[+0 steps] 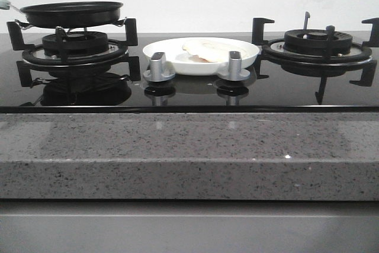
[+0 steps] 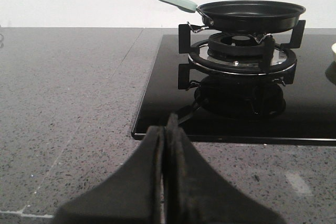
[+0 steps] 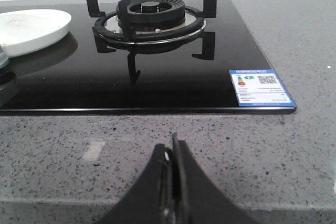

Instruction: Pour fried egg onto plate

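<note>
The fried egg [image 1: 206, 50] lies in the white plate [image 1: 247, 57] at the middle of the black glass hob, between the two burners. The plate's edge also shows in the right wrist view [image 3: 52, 30]. The black frying pan [image 1: 71, 13] sits on the left burner, with its pale green handle pointing left; it also shows in the left wrist view [image 2: 251, 14]. My left gripper [image 2: 167, 129] is shut and empty over the stone counter, in front of the hob's left corner. My right gripper [image 3: 173, 148] is shut and empty over the counter before the right burner. Neither arm shows in the front view.
Two grey control knobs [image 1: 159, 66] [image 1: 234, 66] stand in front of the plate. The right burner [image 1: 317, 45] holds nothing. A blue label [image 3: 260, 86] sits at the hob's front right corner. Speckled grey counter [image 1: 189, 146] runs along the front.
</note>
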